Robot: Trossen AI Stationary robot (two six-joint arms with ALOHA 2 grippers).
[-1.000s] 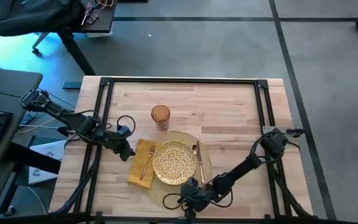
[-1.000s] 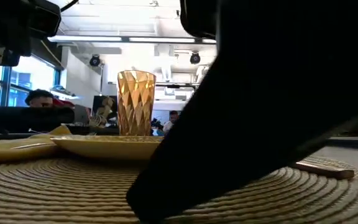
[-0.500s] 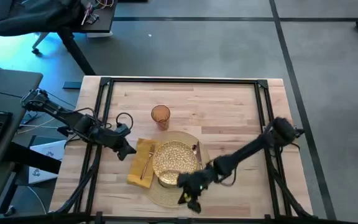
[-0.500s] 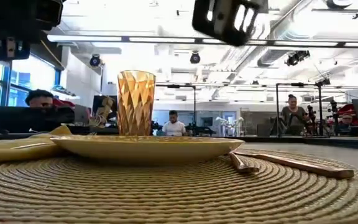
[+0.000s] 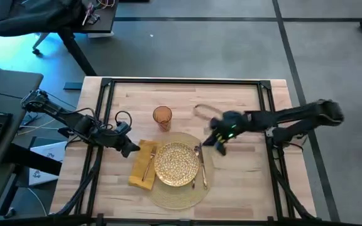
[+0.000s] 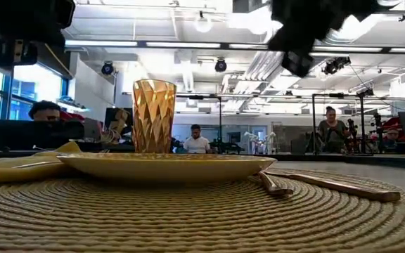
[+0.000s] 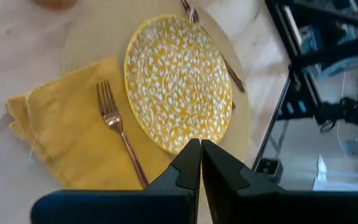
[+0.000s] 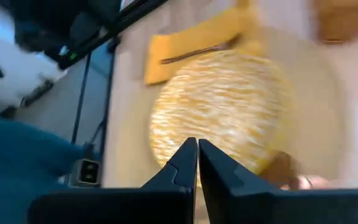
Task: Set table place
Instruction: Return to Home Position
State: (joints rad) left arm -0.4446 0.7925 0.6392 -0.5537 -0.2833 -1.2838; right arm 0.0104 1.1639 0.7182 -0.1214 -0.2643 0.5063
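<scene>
- Dark left gripper [image 5: 131, 149] sits low near the tabletop's left edge, with its fingers pressed together on nothing and its tip just beside the napkin's left border.
- Mustard-yellow napkin [image 5: 139, 176] lies with its right part on the placemat's left rim. A fork [image 5: 148, 164] lies on it, tines toward the far edge.
- Amber faceted glass [image 5: 162, 117] stands upright on bare wood, just beyond the placemat's far rim.
- Round tan woven placemat [image 5: 176, 196] lies flat at the middle of the near edge of the table [image 5: 231, 100], its rim close to the black frame there.
- Gold patterned plate [image 5: 176, 164] rests at its centre, with woven rim showing all round except on the left, under the napkin.
- Two slim brown utensils [image 5: 201, 167] lie side by side on the mat, just right of the plate.
- Right gripper [image 5: 219, 143] hangs well above the tabletop, over the placemat's far-right rim. Its fingers are clenched and hold nothing, and its arm reaches in across the right edge.
- Open wood runs along the far edge and both far corners.
- Beyond the far edge, people [image 6: 197, 140] are seen in the room.
</scene>
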